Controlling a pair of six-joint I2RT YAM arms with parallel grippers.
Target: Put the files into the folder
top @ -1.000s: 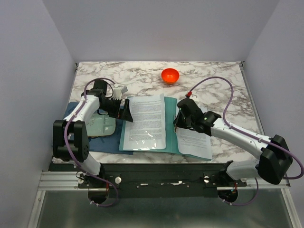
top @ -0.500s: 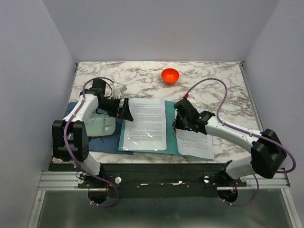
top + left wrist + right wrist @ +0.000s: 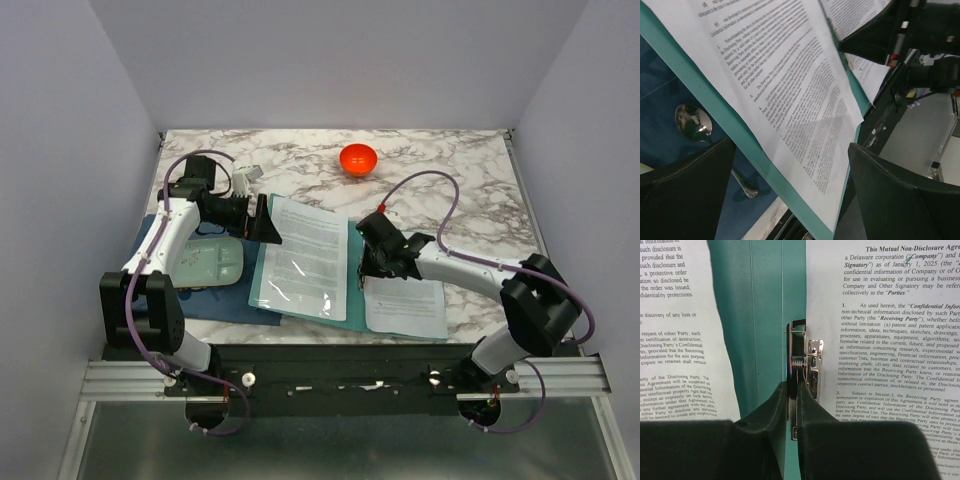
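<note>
Left claw [image 3: 790,146]: held wide apart, folder [image 3: 735,127] edge seen between.
Right claw [image 3: 794,388]: clamped on clip [image 3: 808,363].
Files [image 3: 303,255]: laid on both folder halves.
Folder: opened on tabletop [image 3: 455,165].

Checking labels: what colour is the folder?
The folder is teal-green; the right wrist view shows it best.

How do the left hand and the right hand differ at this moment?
The left hand is open, its fingers far apart; the right hand is shut on the metal clip. The left hand is by the folder's left edge, the right hand at its middle fold. Both are at the open folder.
</note>
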